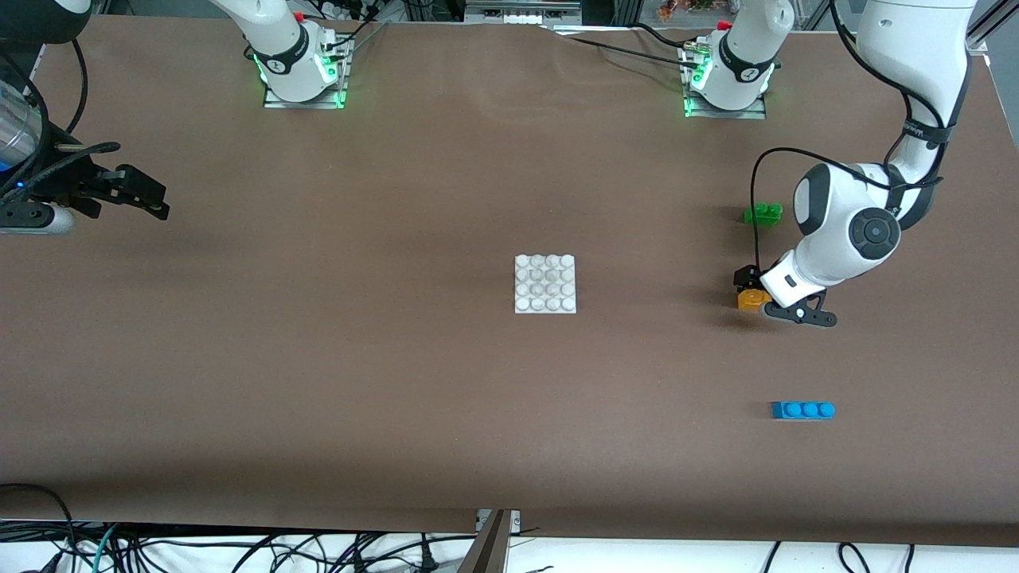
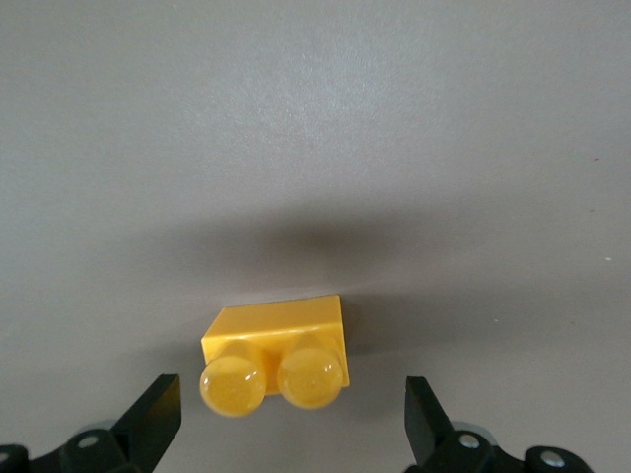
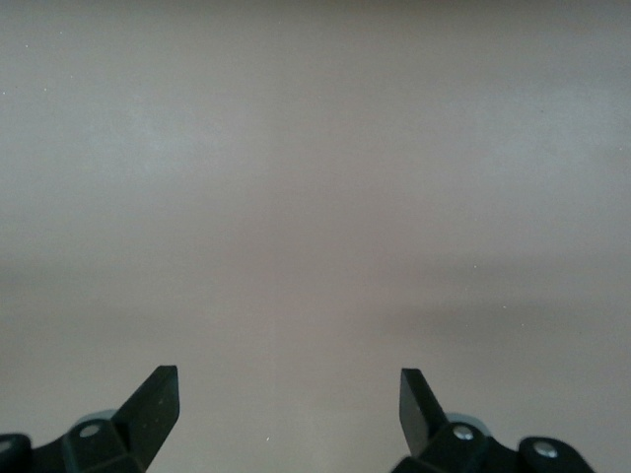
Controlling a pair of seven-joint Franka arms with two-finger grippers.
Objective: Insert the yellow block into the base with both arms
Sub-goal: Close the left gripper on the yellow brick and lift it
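Note:
The yellow block [image 1: 751,299] [image 2: 281,350] lies on the table near the left arm's end, studs facing the wrist camera. My left gripper [image 1: 766,300] [image 2: 291,414] is low over it and open, one finger on each side, with a gap between the block and each fingertip [image 2: 158,409]. The white studded base [image 1: 545,284] lies flat at the table's middle, apart from the block. My right gripper [image 1: 162,200] [image 3: 286,404] waits open over bare table at the right arm's end, with nothing between its fingers.
A green brick [image 1: 763,213] lies farther from the front camera than the yellow block, close to the left arm's wrist. A blue three-stud brick [image 1: 802,410] lies nearer the front camera. A black cable [image 1: 756,207] loops above the green brick.

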